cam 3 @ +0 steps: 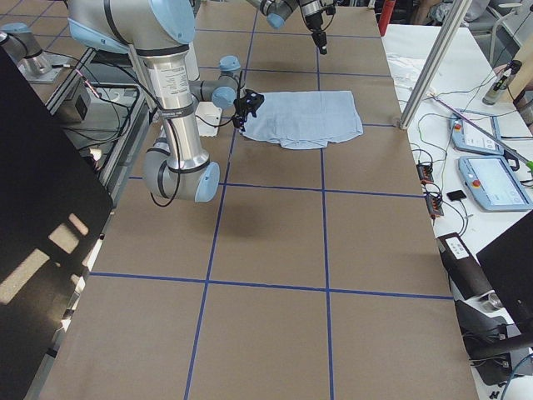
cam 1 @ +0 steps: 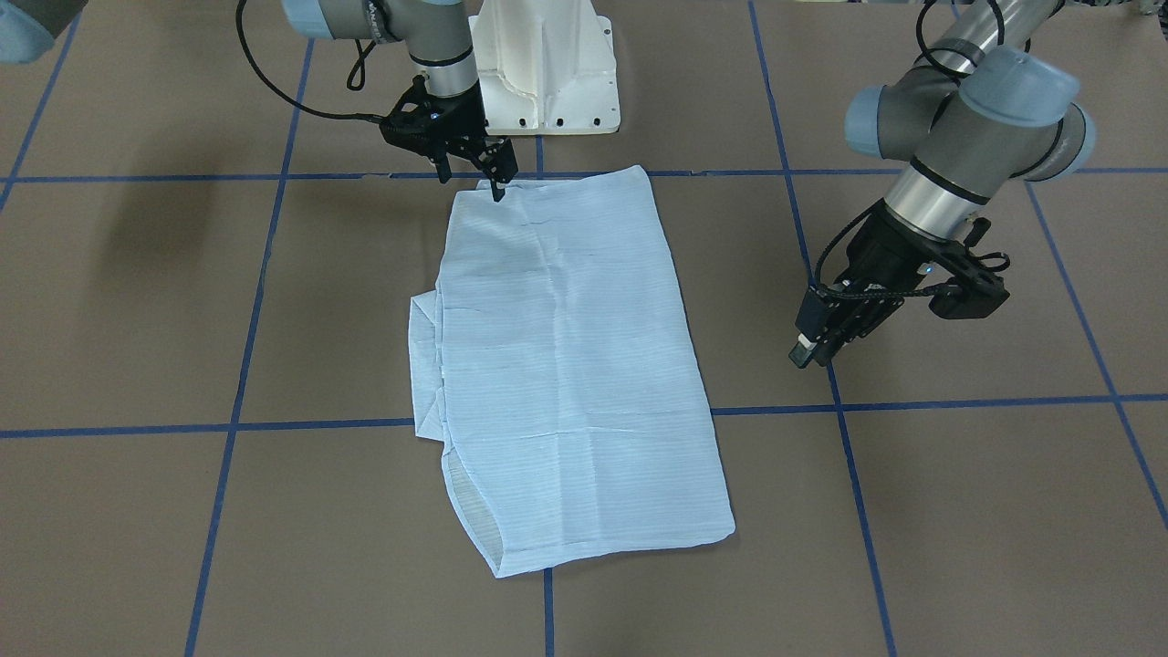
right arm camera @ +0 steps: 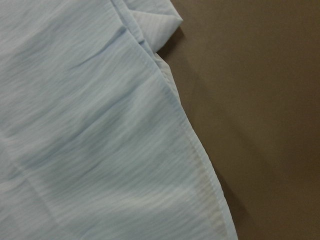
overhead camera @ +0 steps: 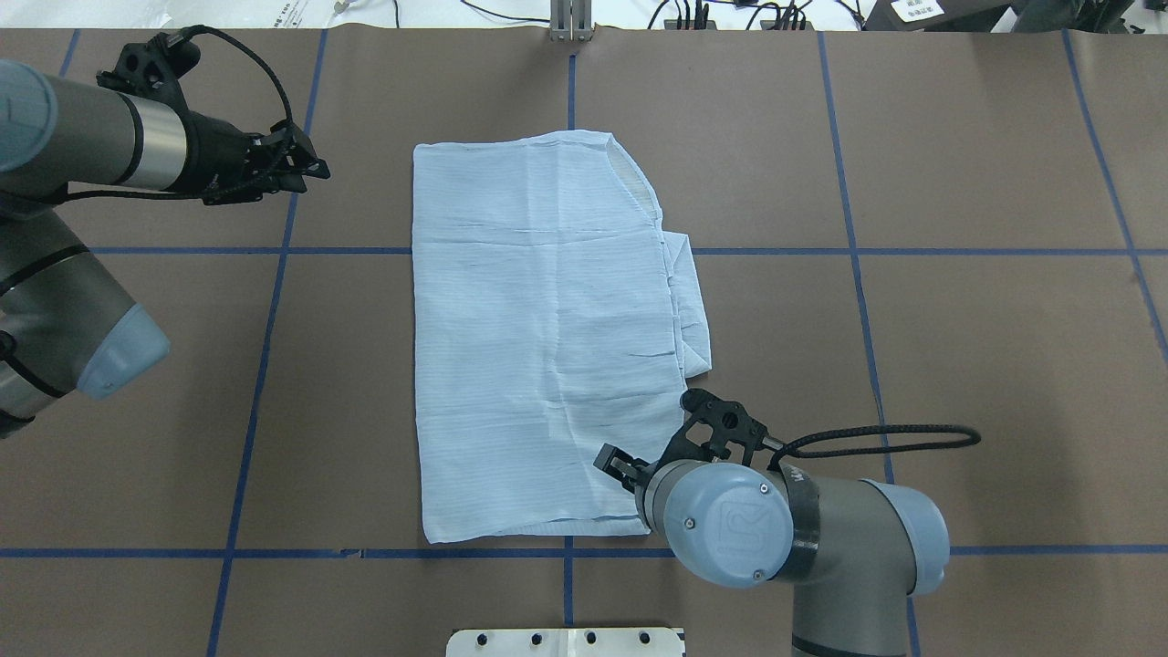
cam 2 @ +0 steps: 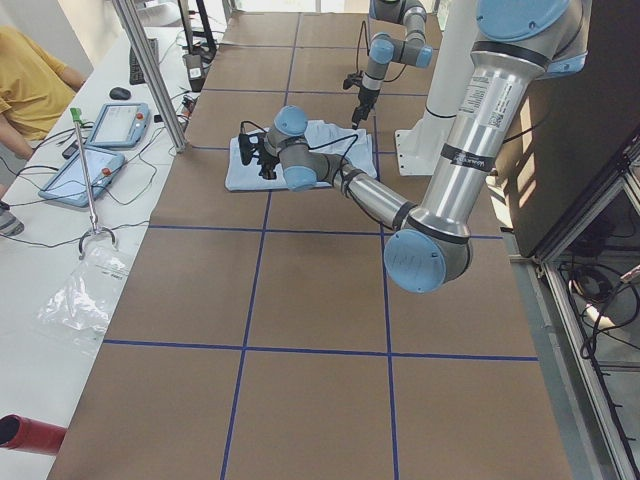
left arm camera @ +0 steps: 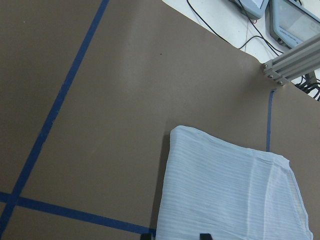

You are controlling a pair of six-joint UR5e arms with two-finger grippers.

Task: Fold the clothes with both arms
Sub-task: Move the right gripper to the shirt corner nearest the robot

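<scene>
On the brown table [overhead camera: 958,365] lies the folded pale-blue shirt [overhead camera: 538,347].

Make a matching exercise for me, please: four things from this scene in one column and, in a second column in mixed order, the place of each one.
Things
1. shirt
2. left gripper
3. right gripper
4. white base

Places
a. at a corner of the shirt, on the robot's side
b. over bare table, apart from the shirt
c. at the table's edge on the robot's side
d. lying flat in the table's middle

Pairs: 1-d, 2-b, 3-a, 4-c
</scene>
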